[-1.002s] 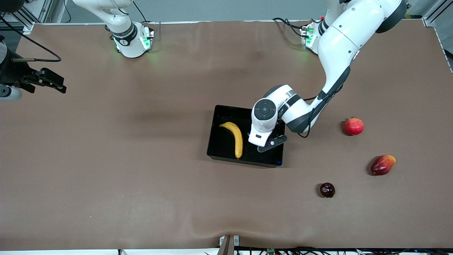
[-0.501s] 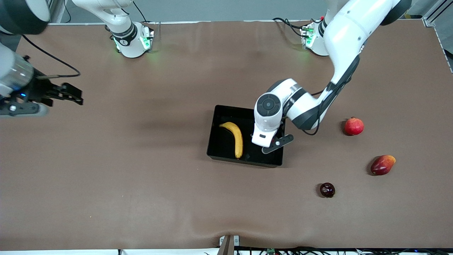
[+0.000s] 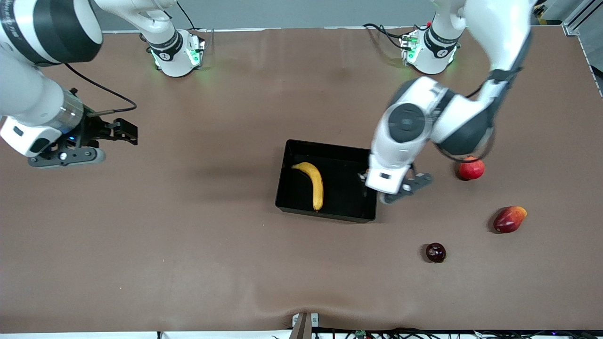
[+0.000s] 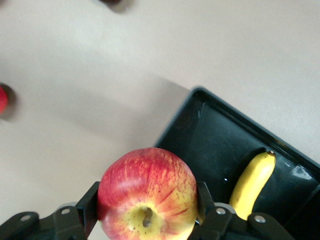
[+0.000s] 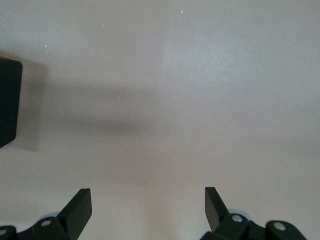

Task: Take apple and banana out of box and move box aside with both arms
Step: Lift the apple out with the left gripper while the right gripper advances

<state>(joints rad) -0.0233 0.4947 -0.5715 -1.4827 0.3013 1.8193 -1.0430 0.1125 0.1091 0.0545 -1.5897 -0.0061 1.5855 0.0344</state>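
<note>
One banana (image 3: 313, 183) crosswise in box (image 3: 351, 213)

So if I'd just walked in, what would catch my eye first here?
Probably the left gripper clutching a red and yellow apple over the edge of the black tray mid-table, where a banana already lies. Then the right gripper, open and empty above bare table toward the right arm's end.
</note>
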